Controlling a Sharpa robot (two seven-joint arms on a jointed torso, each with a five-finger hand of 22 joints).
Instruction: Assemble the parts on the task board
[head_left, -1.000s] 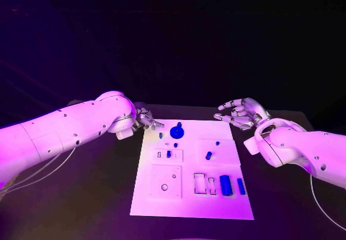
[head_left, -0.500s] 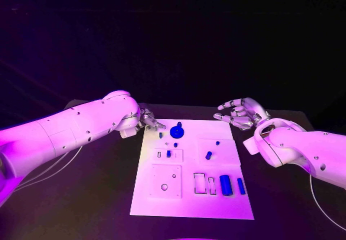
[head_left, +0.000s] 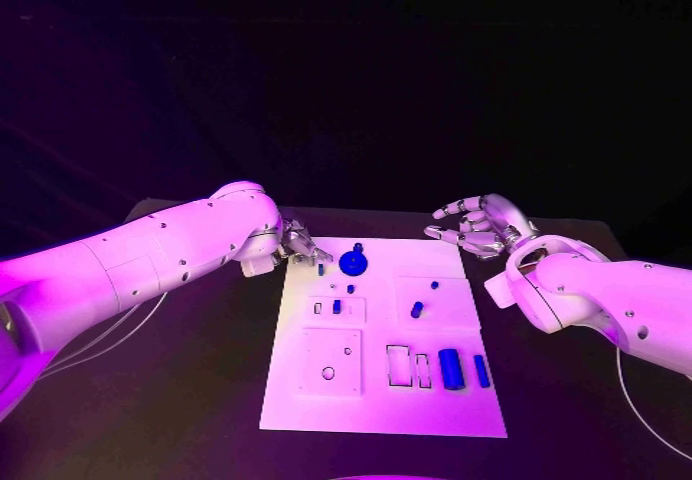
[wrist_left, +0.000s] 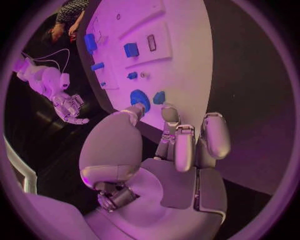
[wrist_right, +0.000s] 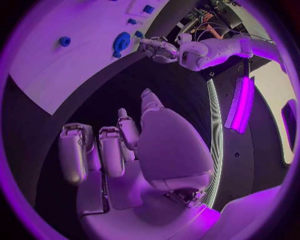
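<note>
The white task board (head_left: 378, 400) lies in the middle of the black table. At its far end stands a blue round disc (head_left: 353, 264) with a small blue piece (head_left: 320, 270) beside it. My left hand (head_left: 300, 245) hovers at the board's far left corner, fingers apart and empty, just short of that small piece (wrist_left: 159, 97) and the disc (wrist_left: 140, 98). My right hand (head_left: 473, 225) hangs beyond the far right corner, off the board, its fingers loosely curved and holding nothing. Small blue pegs (head_left: 417, 310) stand mid-board. A blue cylinder (head_left: 451, 369) and a blue bar (head_left: 482, 372) lie near the front right.
A raised white block with a round hole (head_left: 332, 362) sits at the board's front left, and two empty rectangular slots (head_left: 400, 366) lie beside the cylinder. Bare black table (head_left: 188, 400) flanks the board on both sides.
My left arm has lowered its hand a little at the board's far left corner. The right hand has barely moved.
</note>
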